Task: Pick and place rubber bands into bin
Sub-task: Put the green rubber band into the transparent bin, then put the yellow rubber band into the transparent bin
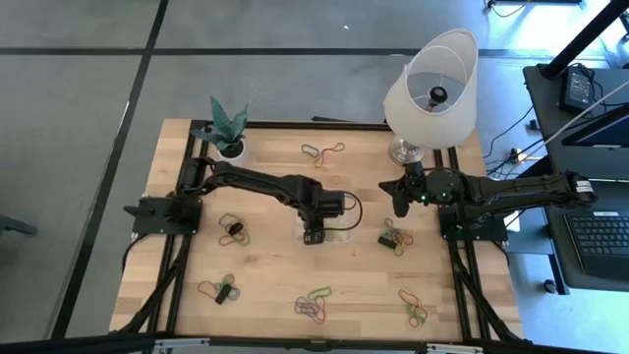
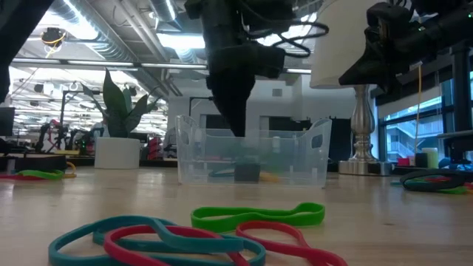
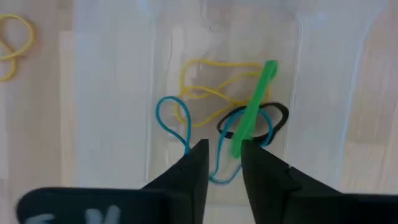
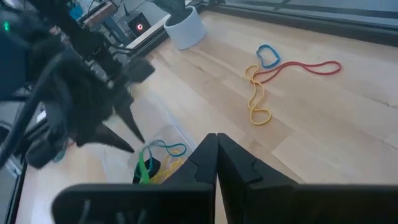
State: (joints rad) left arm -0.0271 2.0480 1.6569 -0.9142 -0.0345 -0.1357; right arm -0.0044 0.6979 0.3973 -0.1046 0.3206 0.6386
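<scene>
Your left pincer is parting narrowly inside the bin; the green rubber band beside one finger may cling and lift out.

bin floor: I see it blurred | my left gripper tips visible behind bin wall

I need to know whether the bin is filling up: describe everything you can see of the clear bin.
The bin is a small clear plastic tray with rounded corners and low see-through walls, standing flat on the wooden table near its middle. Inside lie a few rubber bands: yellow, blue, black and one green. The left gripper hangs over it, jaws slightly apart, the green band beside one fingertip. It is far from full.
</scene>
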